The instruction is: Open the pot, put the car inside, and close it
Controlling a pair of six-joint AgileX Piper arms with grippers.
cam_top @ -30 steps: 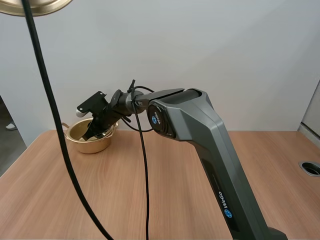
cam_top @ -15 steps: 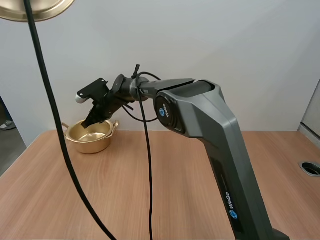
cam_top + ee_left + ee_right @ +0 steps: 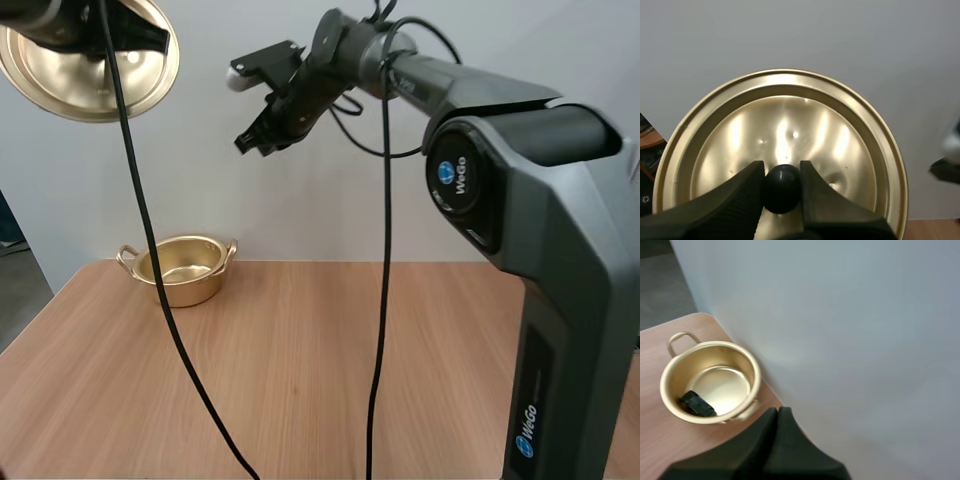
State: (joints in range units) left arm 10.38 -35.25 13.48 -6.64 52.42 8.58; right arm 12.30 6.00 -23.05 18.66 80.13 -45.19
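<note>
The gold pot [image 3: 180, 268] stands open at the table's far left, near the wall. In the right wrist view a small dark car [image 3: 697, 404] lies on the floor of the pot [image 3: 710, 382]. My right gripper [image 3: 255, 138] hangs high over the table, up and to the right of the pot, its fingers together as one wedge [image 3: 777, 414] with nothing between them. The gold lid [image 3: 90, 65] is held high at the upper left. My left gripper [image 3: 782, 186] is shut on the lid's black knob [image 3: 782, 190], and the lid [image 3: 785, 135] is tilted on edge.
The wooden table [image 3: 320, 370] spreads out in front of and to the right of the pot. A white wall stands close behind the pot. My right arm's large grey link [image 3: 560, 250] rises along the right side.
My right gripper has risen out of the pot to high above it and its fingers have shut. The car stays in the pot. The lid has come lower.
</note>
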